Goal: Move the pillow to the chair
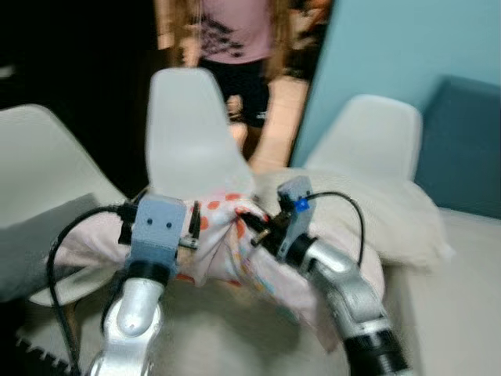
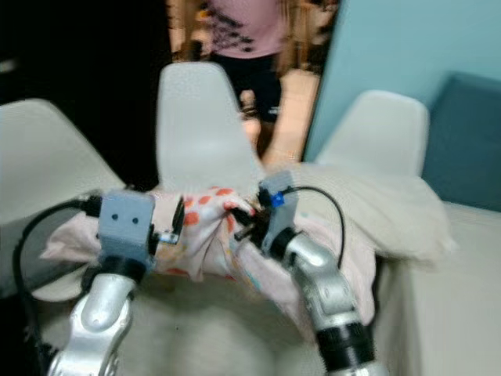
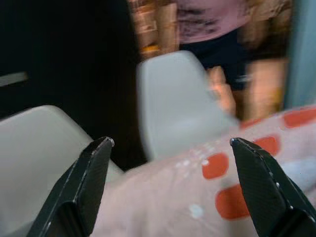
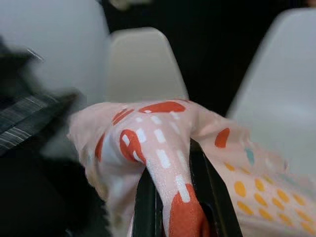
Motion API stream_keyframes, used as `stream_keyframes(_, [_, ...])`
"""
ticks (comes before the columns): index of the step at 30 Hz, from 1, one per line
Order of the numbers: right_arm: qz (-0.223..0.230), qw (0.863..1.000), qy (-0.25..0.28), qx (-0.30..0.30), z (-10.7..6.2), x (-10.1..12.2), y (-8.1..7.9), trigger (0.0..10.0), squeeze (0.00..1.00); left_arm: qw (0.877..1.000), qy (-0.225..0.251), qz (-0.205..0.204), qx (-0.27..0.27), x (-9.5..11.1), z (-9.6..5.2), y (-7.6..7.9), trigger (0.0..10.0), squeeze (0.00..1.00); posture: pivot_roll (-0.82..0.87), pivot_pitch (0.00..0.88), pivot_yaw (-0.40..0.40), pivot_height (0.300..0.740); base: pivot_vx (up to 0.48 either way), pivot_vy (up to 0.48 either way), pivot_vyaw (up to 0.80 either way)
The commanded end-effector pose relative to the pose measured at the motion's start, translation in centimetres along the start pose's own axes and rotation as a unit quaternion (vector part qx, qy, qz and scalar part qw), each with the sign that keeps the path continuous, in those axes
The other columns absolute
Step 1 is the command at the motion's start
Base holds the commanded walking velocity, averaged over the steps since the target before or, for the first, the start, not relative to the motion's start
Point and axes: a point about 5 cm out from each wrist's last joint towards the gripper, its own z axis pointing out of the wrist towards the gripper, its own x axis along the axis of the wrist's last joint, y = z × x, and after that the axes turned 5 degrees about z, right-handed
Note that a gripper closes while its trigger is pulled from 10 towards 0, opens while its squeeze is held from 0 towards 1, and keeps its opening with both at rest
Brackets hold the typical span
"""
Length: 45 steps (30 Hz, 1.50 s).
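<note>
Right now the right gripper [image 1: 254,227] jaws pinch the pillow [image 1: 227,235] before the chair [image 1: 192,133]; the left gripper [image 3: 170,187] jaws gape around its edge.

Matt printed cloth pillow [image 1: 227,235], smooth plastic chair [image 1: 192,133]

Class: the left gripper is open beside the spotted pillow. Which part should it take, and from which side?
Probably the loose left end of the pillow, approached from the robot's left. The right gripper pinches a fold of fabric, so the left gripper, its fingers spread wide over the cloth, could close on a matching fold.
</note>
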Motion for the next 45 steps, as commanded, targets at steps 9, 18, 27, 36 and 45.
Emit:
stream_keyframes(9, [-0.002,0.998,0.055,0.01,0.0,2.2,-0.1,10.0,0.0,1.0,0.005,-0.009,-0.016,0.4,0.5,0.7,10.0,0.0,0.13,0.0,-0.115,0.728,0.453,0.0,0.0])
stream_keyframes(18, [-0.003,0.998,0.059,-0.004,0.2,2.5,0.2,10.0,0.0,1.0,0.008,-0.007,-0.012,0.4,0.8,0.4,10.0,0.0,0.13,0.0,-0.116,0.728,0.451,0.0,0.0])
stream_keyframes(27, [-0.016,0.998,0.046,-0.046,0.3,2.4,1.2,10.0,0.0,1.0,0.01,-0.006,-0.018,0.4,0.8,0.5,10.0,0.0,0.12,0.0,-0.118,0.728,0.45,0.0,-0.09])
stream_keyframes(36, [-0.013,0.997,0.052,-0.049,0.4,2.6,1.1,10.0,0.0,1.0,0.01,-0.006,-0.02,0.4,0.8,0.5,10.0,0.0,0.12,0.0,-0.119,0.728,0.447,0.0,-0.35])
stream_keyframes(45, [-0.005,0.999,0.041,0.031,0.4,2.6,-0.3,10.0,0.0,1.0,0.012,-0.004,-0.017,0.5,0.9,0.4,10.0,0.0,0.12,0.0,-0.116,0.728,0.442,0.0,0.18])
